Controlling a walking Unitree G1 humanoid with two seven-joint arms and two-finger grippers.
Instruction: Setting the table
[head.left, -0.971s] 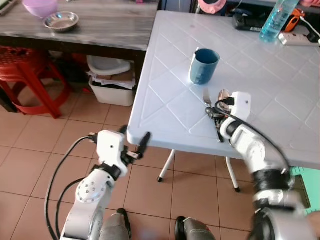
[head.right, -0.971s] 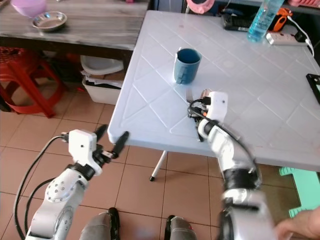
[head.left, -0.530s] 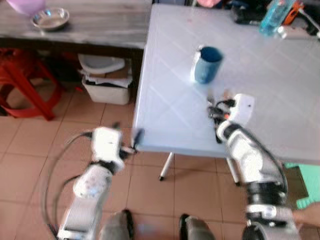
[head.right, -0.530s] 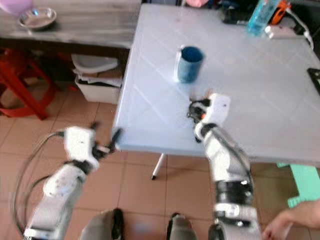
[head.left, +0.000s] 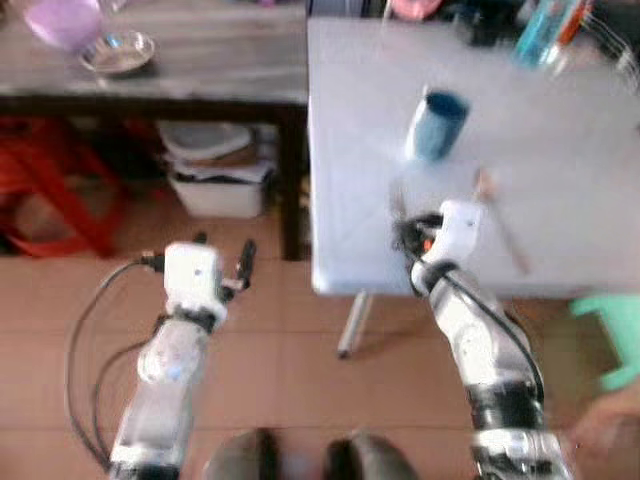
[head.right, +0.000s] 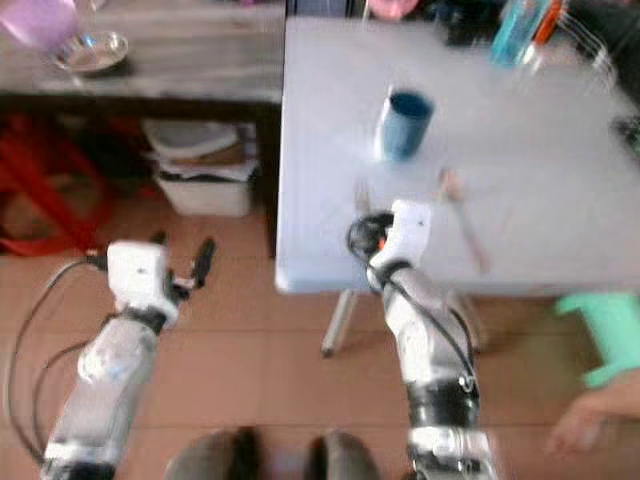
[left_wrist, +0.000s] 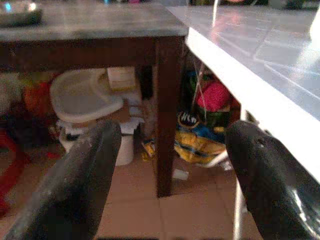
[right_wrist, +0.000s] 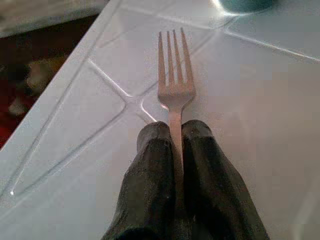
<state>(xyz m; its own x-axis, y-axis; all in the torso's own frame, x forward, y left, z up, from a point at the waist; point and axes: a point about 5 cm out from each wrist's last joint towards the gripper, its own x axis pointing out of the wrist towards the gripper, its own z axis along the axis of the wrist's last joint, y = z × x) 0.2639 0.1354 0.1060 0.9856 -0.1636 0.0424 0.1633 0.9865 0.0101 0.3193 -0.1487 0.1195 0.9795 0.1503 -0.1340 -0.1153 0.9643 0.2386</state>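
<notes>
Fork (right_wrist: 174, 85) sits pinched in the right gripper (right_wrist: 175, 131) near the white desk's (head.left: 560, 215) front-left corner (tines toward the blue mug (head.left: 438, 125)). Left gripper (left_wrist: 170, 150) hangs beside the desk, jaws wide apart, holding nothing.

One blue mug (head.left: 437, 124) and one spoon (head.left: 500, 218) are on the white tabletop (head.left: 560, 160). One blue bottle (head.left: 541, 32) stands at its far edge. The wooden tabletop (head.left: 200, 60) carries one metal bowl (head.left: 118, 51) and one purple bowl (head.left: 66, 21).
</notes>
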